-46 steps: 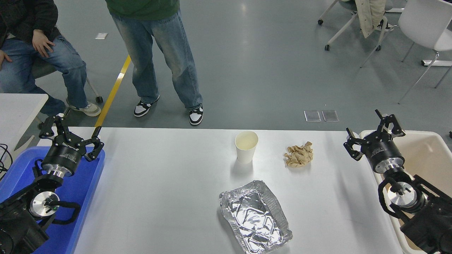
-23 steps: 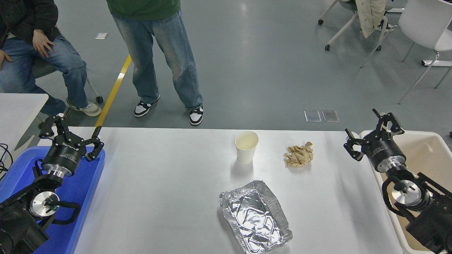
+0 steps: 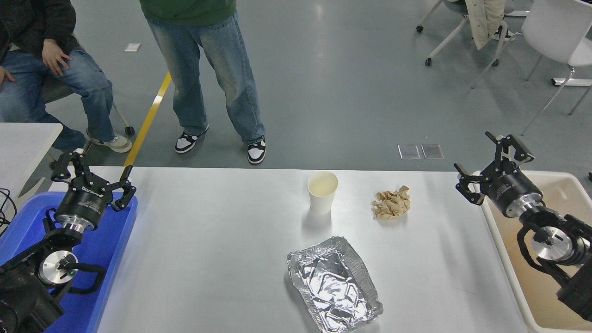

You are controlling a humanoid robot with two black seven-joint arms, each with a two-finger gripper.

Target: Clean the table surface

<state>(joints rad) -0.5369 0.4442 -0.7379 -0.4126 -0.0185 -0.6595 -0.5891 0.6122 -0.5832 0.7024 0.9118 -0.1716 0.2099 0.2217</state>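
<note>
- The left gripper [image 3: 92, 178] is parked over the blue tray [image 3: 111, 259] at the worktop's left edge, jaws spread and holding nothing.
- The worktop [image 3: 208, 240] fills the middle; a paper cup [image 3: 322, 192], crumpled brown paper [image 3: 391, 202] and a foil tray [image 3: 334, 283] lie apart on it, seemingly litter to clear.
- The right gripper [image 3: 491, 167], jaws released and empty, hovers over the cream bin [image 3: 573, 185], a likely drop-off.

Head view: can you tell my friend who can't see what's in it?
A white table holds a paper cup, a crumpled brown napkin and a foil tray. Both black grippers, left and right, hover open at the sides.
</note>
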